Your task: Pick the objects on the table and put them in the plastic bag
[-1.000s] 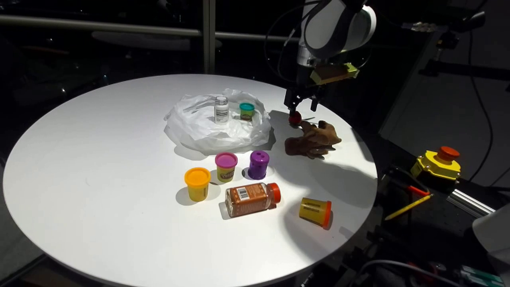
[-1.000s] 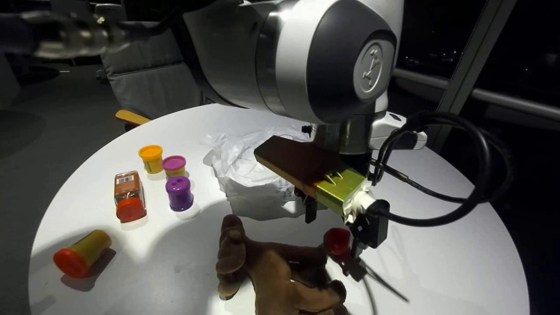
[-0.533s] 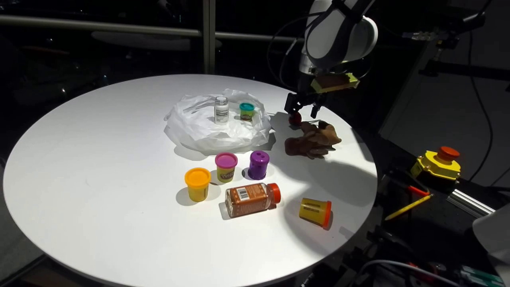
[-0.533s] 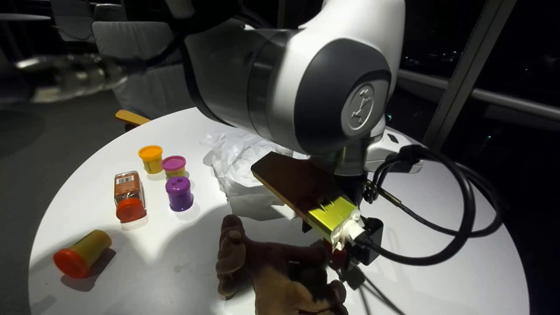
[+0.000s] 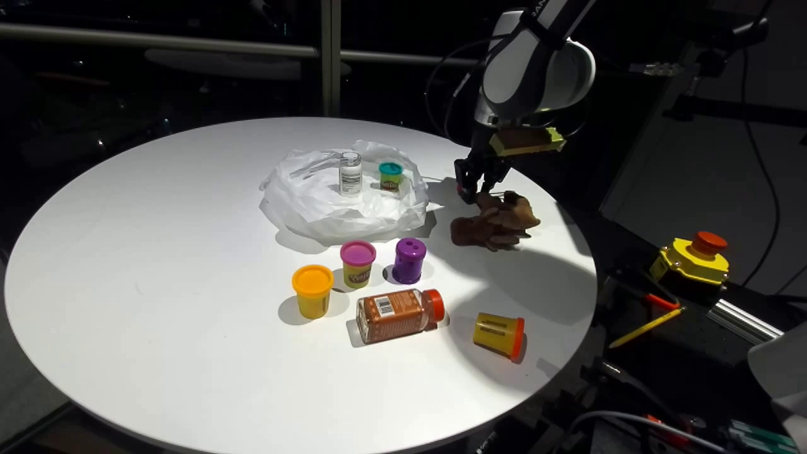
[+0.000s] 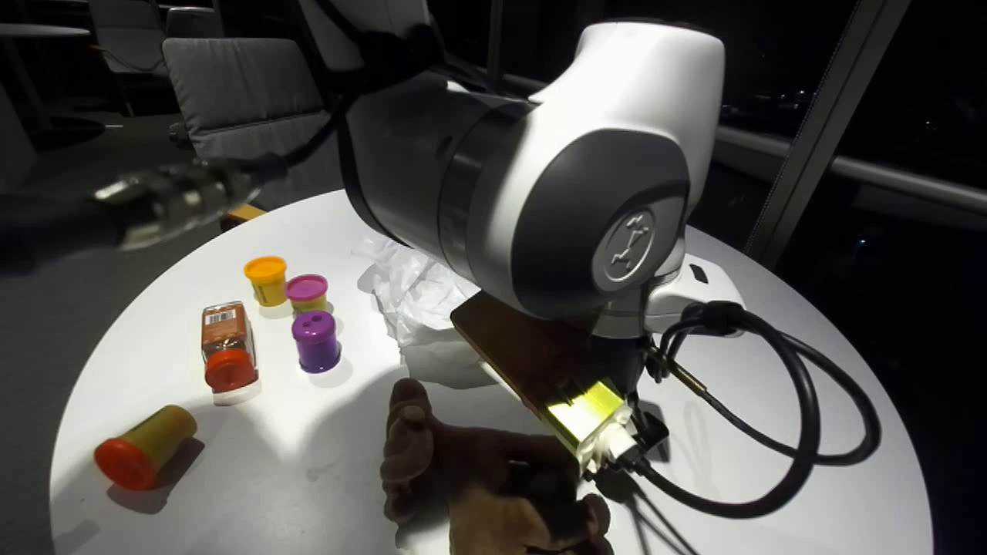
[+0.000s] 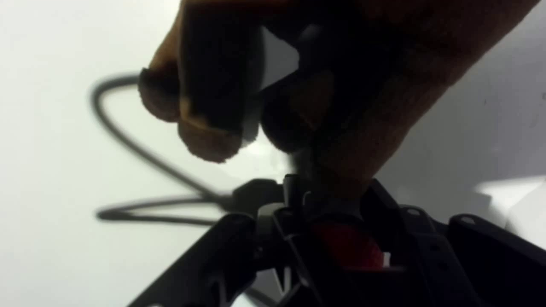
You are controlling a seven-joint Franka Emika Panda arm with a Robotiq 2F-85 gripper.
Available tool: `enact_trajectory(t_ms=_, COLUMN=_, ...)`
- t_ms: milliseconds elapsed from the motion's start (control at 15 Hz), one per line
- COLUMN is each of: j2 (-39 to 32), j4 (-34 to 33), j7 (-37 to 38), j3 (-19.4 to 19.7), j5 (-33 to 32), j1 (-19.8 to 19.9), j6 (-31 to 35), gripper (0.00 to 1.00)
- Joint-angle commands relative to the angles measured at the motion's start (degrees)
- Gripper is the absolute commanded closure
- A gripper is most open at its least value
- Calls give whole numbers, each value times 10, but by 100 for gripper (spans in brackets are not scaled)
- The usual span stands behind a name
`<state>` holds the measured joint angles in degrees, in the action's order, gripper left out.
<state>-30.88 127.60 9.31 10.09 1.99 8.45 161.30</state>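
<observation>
Counter (image 5: 157, 353), round and white; bag (image 5: 293, 202) spread crumpled on it.
Brown figure (image 5: 485, 228), lying near the bag. Jar (image 5: 394, 318), brown label, red cap, on its side in both exterior views. Bottle (image 5: 350, 180), white label, upright amid the folds of the bag; whether inside it, unclear. Orange tub (image 5: 313, 302), upright, near the jar. Red-lidded tub (image 5: 495, 334), on its side, apart from the rest. Pink-lidded tub (image 5: 358, 268), upright, between orange tub and shaker (image 5: 409, 265). Teal-lidded tub (image 5: 390, 180), upright beside the bottle, amid the same folds. Shaker purple, upright. Fingers (image 7: 381, 213), black, pointing down just beside the brown figure, parted, a gap showing between them in an exterior view. Red piece (image 7: 352, 249), mostly hidden, between the fingers in the wrist view; whether gripped, not determinable.
</observation>
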Motion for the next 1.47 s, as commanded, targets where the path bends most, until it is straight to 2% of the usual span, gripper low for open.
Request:
enact_trajectory(t_ms=0, j2=-2, j4=-2, j7=0, j3=11, j5=2, j1=-6, j6=40, gripper=84)
enact_trajectory(t_ms=67, j2=-2, j4=-1, j7=-1, j3=12, j5=1, j1=-7, j6=46, gripper=45)
enact_trajectory(t_ms=133, j2=-2, j4=0, j7=-2, j3=13, j5=0, j1=-8, j6=53, gripper=50)
enact_trajectory(t_ms=200, j2=-3, j4=1, j7=-1, j3=16, j5=-1, j1=-10, j6=57, gripper=50)
enact_trajectory(t_ms=333, j2=-11, j4=-2, j7=6, j3=27, j5=-7, j1=-22, j6=68, gripper=38)
enact_trajectory(t_ms=667, j2=-36, j4=-12, j7=18, j3=52, j5=-10, j1=-48, j6=95, gripper=1)
enact_trajectory(t_ms=1000, j2=-83, j4=-42, j7=30, j3=72, j5=6, j1=-70, j6=156, gripper=0)
enact_trajectory(t_ms=1133, j2=-91, j4=-49, j7=29, j3=74, j5=8, j1=-73, j6=147, gripper=25)
enact_trajectory(t_ms=1200, j2=-92, j4=-52, j7=29, j3=76, j5=8, j1=-75, j6=142, gripper=26)
enact_trajectory(t_ms=1400, j2=-81, j4=-51, j7=28, j3=82, j5=5, j1=-80, j6=119, gripper=50)
